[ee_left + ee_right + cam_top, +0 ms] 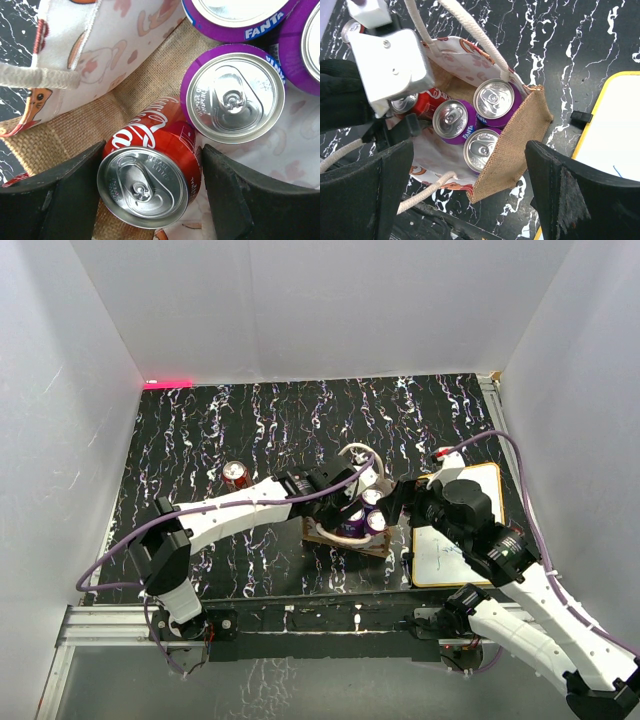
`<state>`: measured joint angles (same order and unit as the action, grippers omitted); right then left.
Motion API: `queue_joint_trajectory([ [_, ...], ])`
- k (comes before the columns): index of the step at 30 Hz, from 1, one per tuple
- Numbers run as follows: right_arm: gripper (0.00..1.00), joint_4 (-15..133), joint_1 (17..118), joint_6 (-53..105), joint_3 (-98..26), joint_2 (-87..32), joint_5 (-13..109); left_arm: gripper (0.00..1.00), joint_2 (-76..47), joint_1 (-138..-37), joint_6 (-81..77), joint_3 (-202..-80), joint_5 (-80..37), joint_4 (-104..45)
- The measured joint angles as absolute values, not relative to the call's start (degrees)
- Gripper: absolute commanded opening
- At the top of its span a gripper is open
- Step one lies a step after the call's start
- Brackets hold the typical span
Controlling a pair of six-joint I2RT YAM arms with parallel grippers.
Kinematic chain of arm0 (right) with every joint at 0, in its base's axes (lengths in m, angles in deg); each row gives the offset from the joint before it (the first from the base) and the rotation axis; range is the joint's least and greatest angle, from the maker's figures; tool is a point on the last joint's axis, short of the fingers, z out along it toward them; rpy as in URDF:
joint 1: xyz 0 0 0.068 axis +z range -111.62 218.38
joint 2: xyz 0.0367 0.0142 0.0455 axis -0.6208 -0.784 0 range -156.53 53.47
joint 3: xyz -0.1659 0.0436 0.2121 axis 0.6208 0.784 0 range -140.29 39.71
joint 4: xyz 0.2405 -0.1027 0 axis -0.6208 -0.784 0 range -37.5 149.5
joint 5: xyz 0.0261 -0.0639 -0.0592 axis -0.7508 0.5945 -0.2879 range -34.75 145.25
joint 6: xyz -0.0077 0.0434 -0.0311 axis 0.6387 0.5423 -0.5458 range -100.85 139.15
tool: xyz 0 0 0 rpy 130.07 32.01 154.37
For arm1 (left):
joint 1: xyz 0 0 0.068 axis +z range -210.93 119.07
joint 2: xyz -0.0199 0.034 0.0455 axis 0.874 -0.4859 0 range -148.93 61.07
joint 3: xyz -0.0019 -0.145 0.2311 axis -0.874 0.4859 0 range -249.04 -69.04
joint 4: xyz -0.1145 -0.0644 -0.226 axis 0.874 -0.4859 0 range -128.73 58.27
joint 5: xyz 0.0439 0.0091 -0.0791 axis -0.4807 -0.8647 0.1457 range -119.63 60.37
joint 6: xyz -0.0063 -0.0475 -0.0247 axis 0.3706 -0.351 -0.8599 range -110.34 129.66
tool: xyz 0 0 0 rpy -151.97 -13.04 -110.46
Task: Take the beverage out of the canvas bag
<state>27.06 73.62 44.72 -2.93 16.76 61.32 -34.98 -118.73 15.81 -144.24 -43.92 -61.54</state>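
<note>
Even white light is filling the overhead view, washing out the pale walls [300,300], while a red glow [167,383] is burning at upper left. Glare is glinting off the cola can [142,187] lid in the left wrist view. The dark fingers [360,200] are blurring softly along the right wrist frame's bottom.

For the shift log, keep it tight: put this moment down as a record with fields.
bag: canvas bag, open at the top, on the table
inside: three purple Fanta cans, one red Coca-Cola can
left gripper: in the bag, fingers flanking the Coca-Cola can; grip unclear
right gripper: open, above the bag
outside: loose red can standing on the table; white board beside the bag
</note>
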Motion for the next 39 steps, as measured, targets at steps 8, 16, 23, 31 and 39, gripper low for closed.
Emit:
queue_joint_trajectory([
  [8,0.99,27.1,73.6,44.6,-2.5,15.1,62.4,0.00,-34.1,-118.5,15.1,-147.3,-44.5,-63.3],
  [16,0.99,27.1,73.6,44.5,-2.5,15.1,62.8,0.00,-27.7,-118.4,14.9,-149.3,-45.1,-63.9],
  [23,0.99,28.1,73.6,44.5,-2.4,14.4,62.8,0.00,-20.3,-118.4,14.0,-150.2,-46.1,-62.8],
  [31,0.99,28.4,73.6,44.5,-1.7,14.2,62.8,0.00,-17.3,-118.4,11.7,-152.7,-51.2,-62.5],
  [39,0.99,28.4,73.6,44.4,-1.7,14.0,62.8,0.00,-16.8,-118.4,7.8,-155.0,-64.8,-64.7],
])
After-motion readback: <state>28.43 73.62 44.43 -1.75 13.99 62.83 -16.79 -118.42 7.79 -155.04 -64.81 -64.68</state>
